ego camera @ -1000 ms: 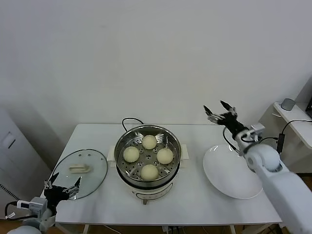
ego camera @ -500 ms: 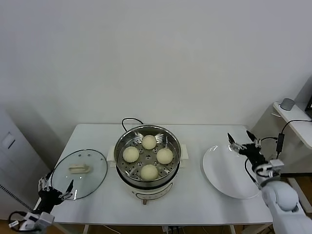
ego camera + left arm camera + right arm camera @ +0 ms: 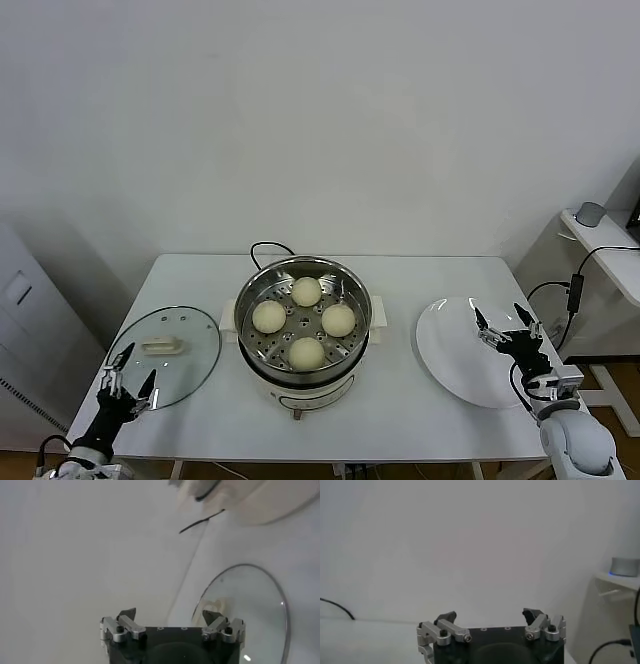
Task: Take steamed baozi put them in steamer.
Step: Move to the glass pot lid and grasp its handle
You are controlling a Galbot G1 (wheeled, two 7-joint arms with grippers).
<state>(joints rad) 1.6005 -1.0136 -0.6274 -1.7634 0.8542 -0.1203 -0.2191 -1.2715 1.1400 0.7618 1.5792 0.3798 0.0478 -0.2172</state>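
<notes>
Now both arms are at the near table corners, the right gripper [image 3: 505,330] having swung down from high above the flat white round plate [image 3: 455,360] to its outer rim, fingers spread and empty, while the left gripper [image 3: 128,372], likewise released, sits just beside the round glass lid [image 3: 175,345]. All four cream-white dome-shaped buns [image 3: 305,321] rest well away between the grippers in the shiny round steel steamer [image 3: 302,318], so loading looks finished. Both wrist views miss the buns, and the arms are cut off.
</notes>
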